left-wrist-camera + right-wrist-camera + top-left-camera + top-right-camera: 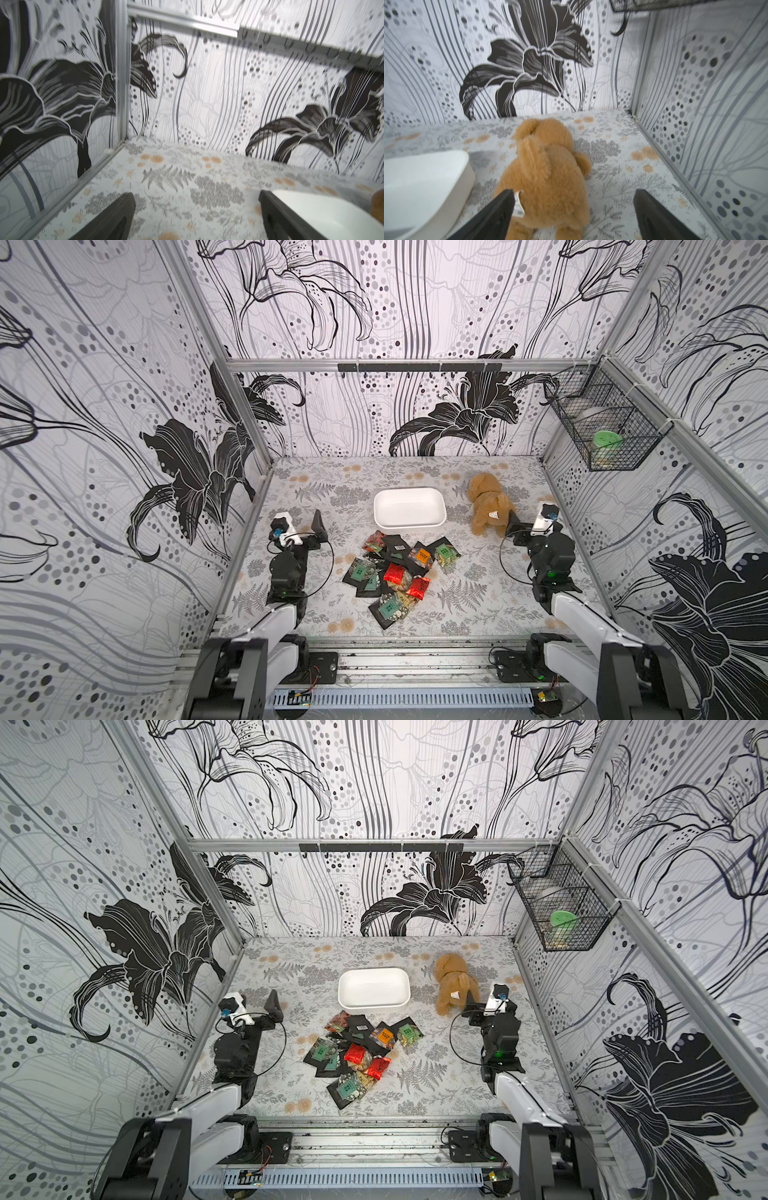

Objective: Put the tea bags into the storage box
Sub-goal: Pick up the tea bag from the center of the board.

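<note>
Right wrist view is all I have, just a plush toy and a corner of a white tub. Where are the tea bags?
Observer: The tea bags lie in one loose pile on the table, just on the robot's side of the storage box.
Operator: Any in the box already?
Observer: None; in both top views its inside is bare white.
Operator: And the left hand?
Observer: The left hand is open and empty, out to the left of the box, away from the pile.
</note>
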Controlling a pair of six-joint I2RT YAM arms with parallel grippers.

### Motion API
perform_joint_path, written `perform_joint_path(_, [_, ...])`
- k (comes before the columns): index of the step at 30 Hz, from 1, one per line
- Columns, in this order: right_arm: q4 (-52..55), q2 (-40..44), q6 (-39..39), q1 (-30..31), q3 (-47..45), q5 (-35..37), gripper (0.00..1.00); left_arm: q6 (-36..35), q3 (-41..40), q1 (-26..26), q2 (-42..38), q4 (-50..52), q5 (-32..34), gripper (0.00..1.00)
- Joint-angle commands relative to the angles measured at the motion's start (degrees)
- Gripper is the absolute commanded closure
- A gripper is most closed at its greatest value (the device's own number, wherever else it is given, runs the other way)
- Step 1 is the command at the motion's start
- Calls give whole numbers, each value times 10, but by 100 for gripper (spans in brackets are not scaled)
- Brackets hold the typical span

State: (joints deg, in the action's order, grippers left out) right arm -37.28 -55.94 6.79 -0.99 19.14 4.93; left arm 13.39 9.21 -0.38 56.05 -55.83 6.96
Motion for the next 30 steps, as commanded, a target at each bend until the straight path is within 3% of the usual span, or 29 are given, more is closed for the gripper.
perform_joint_path(1, [230, 43, 157, -1, 55, 78, 5, 206, 40, -3, -93, 232, 129, 3])
perform_joint_path(2, [271, 51, 172, -1, 67, 80, 5, 253, 44, -3, -120, 288, 154, 3])
perform_joint_path(4, [326, 66, 206, -2, 84, 76, 5, 273, 31, -2, -154, 302, 148, 3])
perform_joint_path(7, [397, 96, 264, -1, 96, 81, 5, 304, 6, -2, -187, 269, 76, 3])
perform_joint_path(9, [418, 125, 282, -2, 91, 66, 5, 351, 12, -2, -201, 312, 49, 3])
perform_joint_path(14, [442, 201, 249, -1, 72, -22, 5, 376, 23, -2, -205, 357, -67, 3])
perform_joint_path(20, [430, 235, 215, -1, 51, -182, 5, 387, 62, -21, -145, 407, -187, 3])
perform_joint_path(22, [425, 228, 212, -1, 56, -234, 5, 384, 67, -60, -132, 415, -187, 3])
perform_joint_path(26, [418, 210, 206, 15, 68, -311, 5, 363, 107, -205, -97, 475, -107, 3])
perform_joint_path(30, [445, 201, 177, 126, 89, -260, 4, 363, 132, -327, -61, 497, -57, 2])
